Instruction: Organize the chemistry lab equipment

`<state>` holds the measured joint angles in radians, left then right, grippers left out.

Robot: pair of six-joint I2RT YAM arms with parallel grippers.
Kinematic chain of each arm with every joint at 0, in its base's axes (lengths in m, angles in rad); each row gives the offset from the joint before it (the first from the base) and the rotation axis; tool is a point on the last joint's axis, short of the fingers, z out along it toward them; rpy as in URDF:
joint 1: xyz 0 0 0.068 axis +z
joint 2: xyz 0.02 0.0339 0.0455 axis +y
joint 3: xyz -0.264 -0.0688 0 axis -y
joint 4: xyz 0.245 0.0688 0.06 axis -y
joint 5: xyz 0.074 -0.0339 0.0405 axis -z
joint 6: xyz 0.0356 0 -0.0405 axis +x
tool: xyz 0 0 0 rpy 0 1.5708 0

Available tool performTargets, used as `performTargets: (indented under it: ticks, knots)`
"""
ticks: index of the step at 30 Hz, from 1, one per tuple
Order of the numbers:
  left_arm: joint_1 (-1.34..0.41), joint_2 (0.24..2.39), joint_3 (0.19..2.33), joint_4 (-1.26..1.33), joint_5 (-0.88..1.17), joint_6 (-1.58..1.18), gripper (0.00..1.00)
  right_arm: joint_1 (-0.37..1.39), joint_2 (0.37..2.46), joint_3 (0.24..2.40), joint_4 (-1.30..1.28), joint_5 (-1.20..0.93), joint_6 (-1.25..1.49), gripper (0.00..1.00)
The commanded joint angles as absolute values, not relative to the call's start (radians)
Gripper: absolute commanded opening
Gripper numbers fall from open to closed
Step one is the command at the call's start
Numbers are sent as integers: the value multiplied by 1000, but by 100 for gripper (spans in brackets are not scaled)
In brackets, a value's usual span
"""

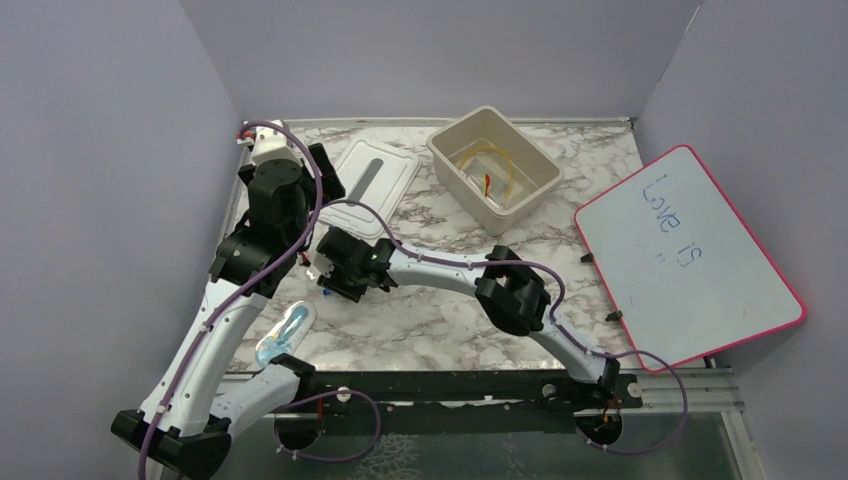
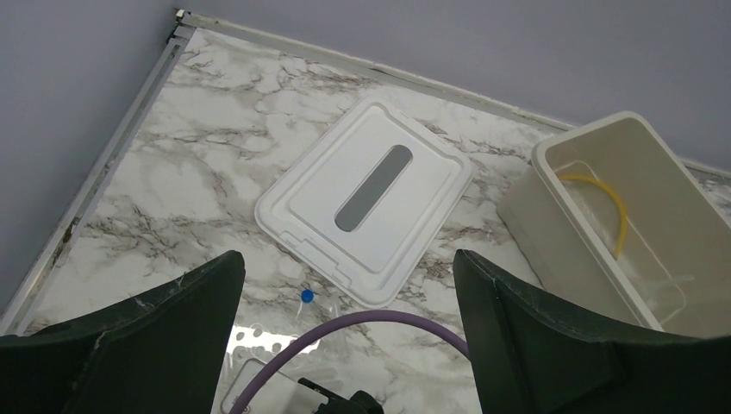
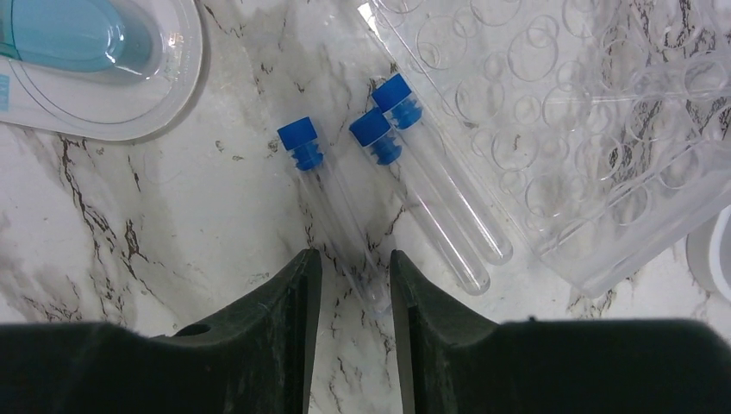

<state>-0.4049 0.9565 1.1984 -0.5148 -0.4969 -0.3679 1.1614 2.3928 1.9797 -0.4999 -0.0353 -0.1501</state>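
Amber rubber tubing, one coil, lies in the single beige bin at the back of the marble table, with one red-tipped dropper beside it. From overhead I count one white lid flat on the table just left of the bin, one pink-edged whiteboard on the right, and one clear packet with something blue inside near the left arm. The right arm reaches across to the left and hides what is under its wrist.

The left wrist camera shows the left gripper spread wide and empty, above the lid and apart from it. Here I see the lid's grey slot, plus one small blue cap and the edge of a clear rack.

The right wrist camera gives what the others miss: three blue-capped test tubes lying side by side on the marble, beside the clear rack, with the packet at upper left. The right gripper has its jaws narrowly parted around the closed end of the leftmost tube, with a gap on each side, so nothing is held.
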Motion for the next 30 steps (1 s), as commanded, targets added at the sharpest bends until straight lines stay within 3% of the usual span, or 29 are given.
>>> performTargets:
  ticks: [1,11,22,30]
  knots:
    - [-399,949,1221,-516,-495,-347,93,1173,2429,1986,-556,-64,-225,40]
    - [-398,944,1255,-532,-502,-350,93,1177,2337,1829,-530,-48,-348,14]
    - [-397,969,1279,-573,-458,-392,93,1177,1924,1313,-135,-5,-196,11]
    - [-397,1042,1289,-597,-259,-437,93,1175,1659,983,196,238,-57,11]
